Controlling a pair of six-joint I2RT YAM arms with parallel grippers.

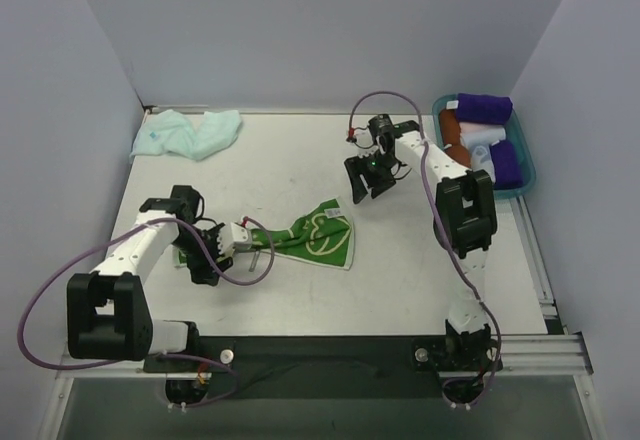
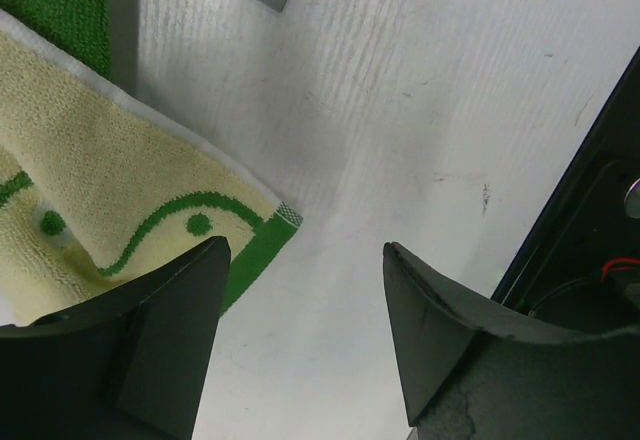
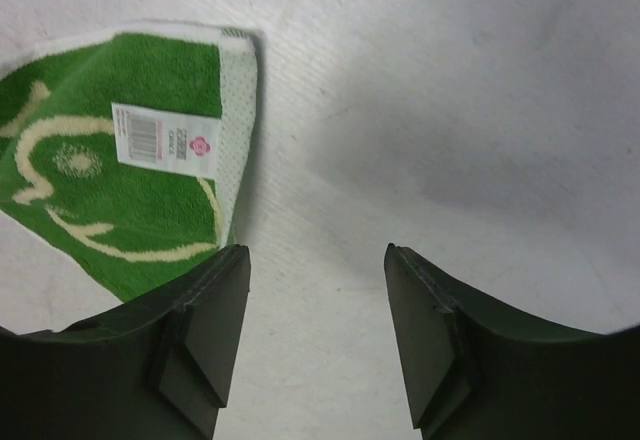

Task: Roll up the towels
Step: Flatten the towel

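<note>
Both sets of fingers are apart and holding nothing. The left gripper [image 2: 305, 250] hangs over the narrow end of the patterned towel [image 1: 318, 240], which lies mid-frame in the top view, its corner just left of that gripper's fingers. The right gripper [image 3: 315, 255] hovers off the towel's upper right corner, where a white label [image 3: 165, 132] shows on the green face. The mint towel [image 1: 188, 133] sits heaped in the upper left, well apart from both arms.

The patterned towel looks pinched into a wedge, so it probably needs spreading first. I'd take the two far-apart corners, draw it flat, then roll from one straight edge with even pressure.

In the top view the left gripper covers the towel's narrow end. Both wrist views cut the cloth off at the frame edge. How many layers it has, I cannot tell.
</note>
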